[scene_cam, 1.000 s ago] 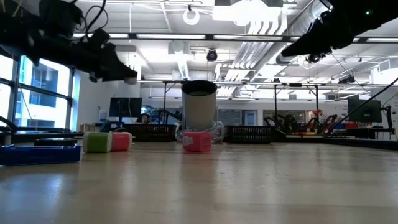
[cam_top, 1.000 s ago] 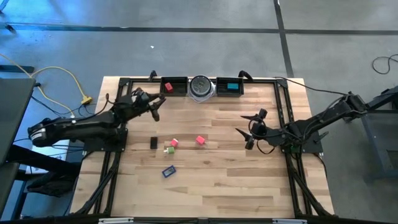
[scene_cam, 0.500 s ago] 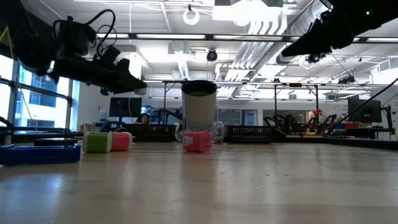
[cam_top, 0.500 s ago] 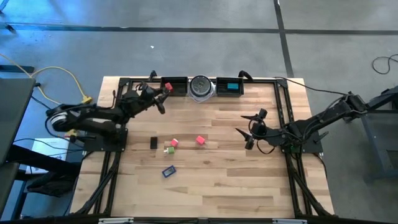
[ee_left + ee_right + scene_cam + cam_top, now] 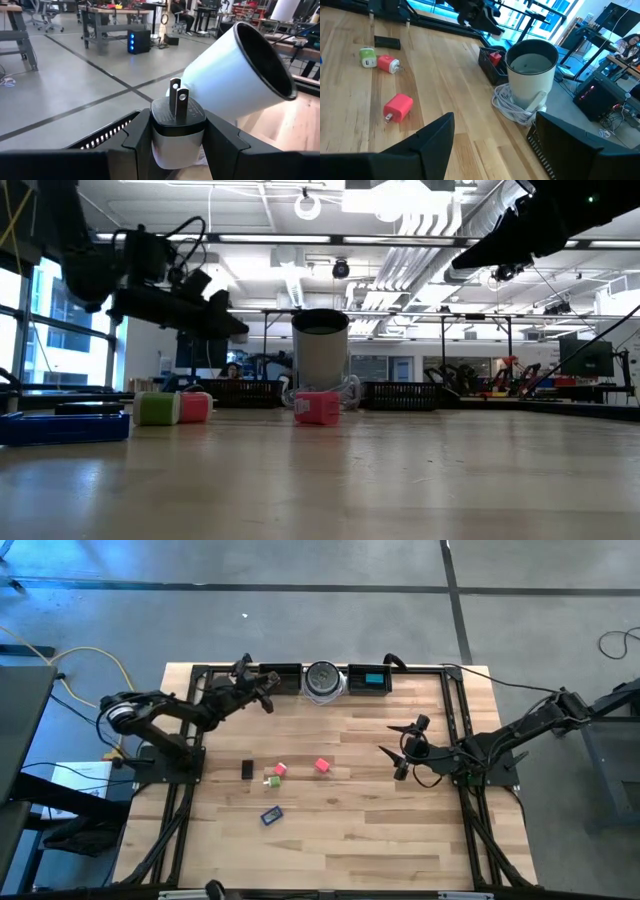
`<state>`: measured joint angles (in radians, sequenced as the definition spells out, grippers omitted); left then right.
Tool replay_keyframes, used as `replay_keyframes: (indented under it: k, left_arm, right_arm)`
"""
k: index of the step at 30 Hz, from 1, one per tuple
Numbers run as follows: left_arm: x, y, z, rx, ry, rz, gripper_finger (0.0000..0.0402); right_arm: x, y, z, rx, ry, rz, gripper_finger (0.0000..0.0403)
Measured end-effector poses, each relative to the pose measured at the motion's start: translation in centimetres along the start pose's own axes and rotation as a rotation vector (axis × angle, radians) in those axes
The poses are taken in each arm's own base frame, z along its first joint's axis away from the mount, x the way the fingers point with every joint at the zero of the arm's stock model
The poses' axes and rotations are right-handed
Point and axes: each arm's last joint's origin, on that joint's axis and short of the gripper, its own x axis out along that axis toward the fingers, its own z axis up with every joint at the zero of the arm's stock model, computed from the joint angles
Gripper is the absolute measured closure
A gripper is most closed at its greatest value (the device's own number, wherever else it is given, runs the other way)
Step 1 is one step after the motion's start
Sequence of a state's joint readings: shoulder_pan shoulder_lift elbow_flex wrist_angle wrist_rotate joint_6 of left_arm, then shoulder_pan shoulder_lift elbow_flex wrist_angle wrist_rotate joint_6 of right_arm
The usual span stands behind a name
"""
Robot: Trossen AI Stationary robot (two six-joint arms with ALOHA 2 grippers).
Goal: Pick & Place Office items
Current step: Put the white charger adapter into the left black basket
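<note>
Black fingers of the left gripper [image 5: 268, 693] clamp a small charger plug [image 5: 178, 131], black on top and white below, its two prongs sticking up between the pads in the left wrist view. From above, that gripper hangs right at the left tray [image 5: 290, 669] on the table's far edge, where a red block [image 5: 495, 57] already lies, so this looks like a delivery about to land. One item is placed there, one is in the air.

Moving right along the far edge, the round white cup [image 5: 322, 679] sits between the trays with a coil of cable [image 5: 512, 107] at its foot, and the right tray [image 5: 356, 681] holds a teal block [image 5: 373, 678]. That makes two pieces home, by the look of it.

Out on the bare wood, plenty waits: a black bar [image 5: 247, 769], a green cube [image 5: 272, 781] just beside a pink block [image 5: 281, 770], a blue flat piece [image 5: 271, 814] nearer the front, and a second red block [image 5: 322, 765] further right.

Over on the right, the right gripper [image 5: 402, 752] hovers with fingers spread wide and nothing between them. Roughly a third done is a fair guess; five pieces remain.
</note>
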<state>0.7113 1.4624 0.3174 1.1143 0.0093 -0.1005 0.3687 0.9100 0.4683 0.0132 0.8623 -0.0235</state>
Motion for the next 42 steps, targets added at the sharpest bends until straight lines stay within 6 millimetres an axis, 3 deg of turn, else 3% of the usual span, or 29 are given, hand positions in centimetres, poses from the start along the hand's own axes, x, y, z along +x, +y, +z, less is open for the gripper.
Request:
replay_keyframes:
  k: [20, 42]
  left_arm:
    - [6.1, 0.0, -1.8, -0.113, 0.103, 0.016, 0.027]
    - [7.5, -0.2, -2.8, -0.133, 0.2, 0.06, 0.027]
  right_arm:
    - [0.0, 0.0, -0.1, -0.005, 0.007, 0.002, 0.0137]
    - [0.0, 0.0, -0.1, 0.007, 0.013, 0.004, 0.0137]
